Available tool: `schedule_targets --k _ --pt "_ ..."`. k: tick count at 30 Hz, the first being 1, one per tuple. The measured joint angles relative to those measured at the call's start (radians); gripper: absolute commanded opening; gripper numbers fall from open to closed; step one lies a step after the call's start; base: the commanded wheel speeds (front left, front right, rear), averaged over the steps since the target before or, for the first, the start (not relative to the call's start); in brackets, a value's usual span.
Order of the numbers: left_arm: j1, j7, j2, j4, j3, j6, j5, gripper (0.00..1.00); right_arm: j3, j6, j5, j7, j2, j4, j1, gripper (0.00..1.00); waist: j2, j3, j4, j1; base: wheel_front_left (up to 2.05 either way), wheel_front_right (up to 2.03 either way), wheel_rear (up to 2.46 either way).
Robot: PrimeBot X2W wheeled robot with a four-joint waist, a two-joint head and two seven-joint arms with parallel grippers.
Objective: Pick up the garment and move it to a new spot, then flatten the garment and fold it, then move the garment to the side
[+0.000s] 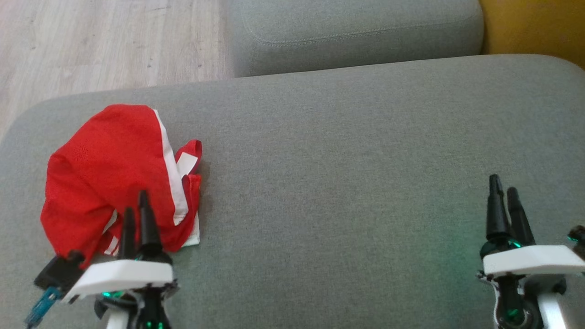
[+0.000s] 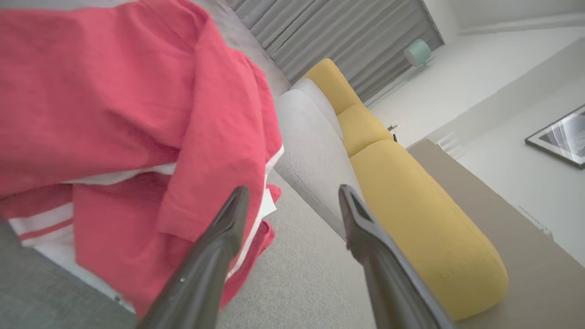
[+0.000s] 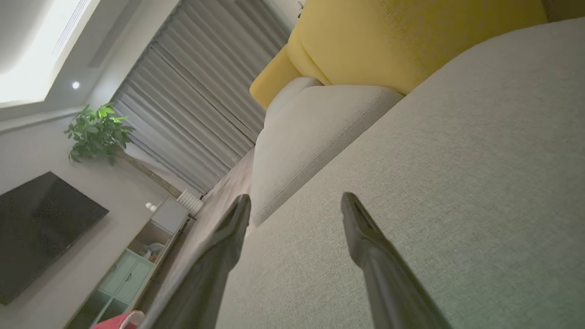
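My left gripper (image 1: 136, 203) sits closest, at the lower left of the head view. Its two dark fingers are spread apart with nothing between them, and their tips lie over the near edge of the garment (image 1: 109, 169); I cannot tell whether they touch the cloth. My right gripper (image 1: 502, 183), at the lower right, is just as spread and empty, above bare upholstery well apart from the garment. The grey seat cushion (image 1: 343, 151) spans nearly the whole head view. Beyond it are a second grey cushion (image 1: 356, 32), pale wood floor (image 1: 91, 41) at the upper left and a yellow cushion (image 1: 534, 27) at the upper right. The garment, red with white stripes, lies crumpled in a heap on the seat's left end
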Motion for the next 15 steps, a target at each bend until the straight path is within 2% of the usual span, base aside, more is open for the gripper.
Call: schedule_targets --k 9,15 --pt "-0.012 -0.027 0.003 -0.001 -0.079 0.001 0.193 1.0 0.024 0.0 -0.148 -0.029 0.0 -0.012 0.0 1.0 0.0 0.009 -0.004 0.0 0.0 0.0 0.0" --pt "-0.036 -0.043 0.009 -0.001 -0.125 0.022 0.277 1.0 0.041 0.0 -0.222 -0.043 0.0 -0.018 0.0 1.0 0.0 0.011 -0.01 0.0 0.0 0.0 0.0"
